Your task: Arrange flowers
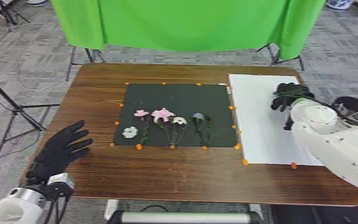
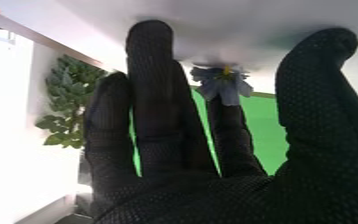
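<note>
Head view: our L hand (image 1: pixel 60 151) wide open, empty, near dk mat (image 1: pixel 171 95) w/ pink, wht & blue flowers (image 1: pixel 163 115); our R hand (image 1: pixel 291 95) over wht sheet (image 1: pixel 266 142).

R wrist view: we see fingers approx. straight, thumb apart, blue flower (image 2: pixel 220 86) btwn; can't tell if held.

Bare tabletop (image 1: pixel 180 175) leaves a lane before the black mat (image 1: pixel 177 95); a row of flowers (image 1: pixel 163 114) obstructs its near half.

Your white metal left arm (image 1: pixel 20 205) holds its black-gloved fabric robot hand (image 1: pixel 56 152) open near the left edge of the brown wooden desk (image 1: pixel 158 177), fingers spread. Your white right arm (image 1: pixel 335 145) leans in over the right side. Its black-gloved robot hand (image 1: pixel 291 94) has straight fingers, thumb well apart.
</note>
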Controlling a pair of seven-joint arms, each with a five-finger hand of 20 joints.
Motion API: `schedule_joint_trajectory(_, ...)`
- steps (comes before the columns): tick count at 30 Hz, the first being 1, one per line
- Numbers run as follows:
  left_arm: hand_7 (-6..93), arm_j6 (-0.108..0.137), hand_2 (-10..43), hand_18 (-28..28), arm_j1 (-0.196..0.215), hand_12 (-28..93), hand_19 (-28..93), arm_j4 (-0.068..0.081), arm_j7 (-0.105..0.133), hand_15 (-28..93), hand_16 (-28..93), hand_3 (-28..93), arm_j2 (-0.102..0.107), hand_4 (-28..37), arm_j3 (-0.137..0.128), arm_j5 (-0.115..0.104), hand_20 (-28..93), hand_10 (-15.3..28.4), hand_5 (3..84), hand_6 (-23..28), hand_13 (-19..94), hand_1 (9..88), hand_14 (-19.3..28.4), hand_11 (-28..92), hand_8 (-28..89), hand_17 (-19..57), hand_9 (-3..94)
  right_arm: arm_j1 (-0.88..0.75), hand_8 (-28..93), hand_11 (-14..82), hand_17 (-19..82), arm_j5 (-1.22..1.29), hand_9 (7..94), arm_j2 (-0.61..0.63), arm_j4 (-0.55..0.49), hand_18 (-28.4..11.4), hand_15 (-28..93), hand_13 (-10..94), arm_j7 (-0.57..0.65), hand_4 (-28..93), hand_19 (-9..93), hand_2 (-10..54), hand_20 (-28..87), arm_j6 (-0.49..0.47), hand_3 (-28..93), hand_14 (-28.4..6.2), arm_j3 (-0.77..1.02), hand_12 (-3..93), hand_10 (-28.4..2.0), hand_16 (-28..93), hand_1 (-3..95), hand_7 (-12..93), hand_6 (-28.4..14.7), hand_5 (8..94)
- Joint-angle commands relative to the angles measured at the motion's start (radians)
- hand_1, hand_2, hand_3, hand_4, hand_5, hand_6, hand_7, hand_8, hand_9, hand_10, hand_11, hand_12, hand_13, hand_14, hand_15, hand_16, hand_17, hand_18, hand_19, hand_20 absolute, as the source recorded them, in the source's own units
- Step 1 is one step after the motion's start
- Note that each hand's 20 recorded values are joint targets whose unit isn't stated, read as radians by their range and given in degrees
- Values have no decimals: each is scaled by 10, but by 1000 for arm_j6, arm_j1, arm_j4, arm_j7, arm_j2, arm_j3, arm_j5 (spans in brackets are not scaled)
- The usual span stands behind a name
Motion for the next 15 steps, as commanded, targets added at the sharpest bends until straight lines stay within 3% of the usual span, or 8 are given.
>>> schedule_joint_trajectory(1, 205, -15, 12, 231, 13, 149, 446, 15, -31, 314, -7, 701, -9, -242, 8, 5, 72, 129, 282, 35, 210, 261, 170, 208, -109, -98, 253, 17, -171, 269, 275, -45, 639, -6, 23, -201, 619, 679, -38, -281, 816, -95, 473, 103, 885, -49, -32, 190, -69, 245, 349, 431, 24, 478)
schedule_joint_trajectory(3, 205, -16, 12, 231, 18, 149, 446, 13, -30, 314, -7, 701, -9, -243, 7, 5, 72, 128, 283, 35, 210, 261, 170, 208, -108, -98, 253, 9, -52, 217, 287, -53, 718, -4, 10, -199, 622, 703, -35, -282, 825, -95, 472, 93, 840, -43, -23, 267, -53, 259, 387, 481, 31, 517)
schedule_joint_trajectory(5, 205, -17, 12, 231, 13, 149, 447, 14, -36, 315, -7, 700, -11, -243, 8, 6, 72, 129, 283, 35, 210, 262, 170, 208, -108, -98, 253, 2, -19, 128, 311, -52, 834, -4, -5, -196, 626, 735, -33, -283, 843, -95, 471, 69, 816, -38, -16, 376, -40, 274, 441, 519, 47, 593)
schedule_joint_trajectory(9, 204, -17, 13, 231, 10, 148, 447, 15, -38, 316, -7, 701, -13, -243, 9, 8, 71, 129, 284, 35, 210, 261, 170, 209, -108, -98, 254, -10, -7, 107, 351, -94, 913, -2, -8, -195, 624, 789, -49, -282, 874, -95, 467, 51, 817, -24, -10, 422, -26, 292, 480, 507, 50, 685)
schedule_joint_trajectory(15, 204, -15, 13, 231, 18, 147, 447, 11, -31, 316, -8, 699, -13, -244, 4, 7, 71, 129, 285, 36, 210, 261, 171, 209, -109, -99, 254, -96, -15, 110, 369, -109, 933, 10, -105, -199, 625, 809, -85, -282, 888, -95, 467, 96, 851, -18, 81, 428, -20, 298, 474, 497, 45, 720)
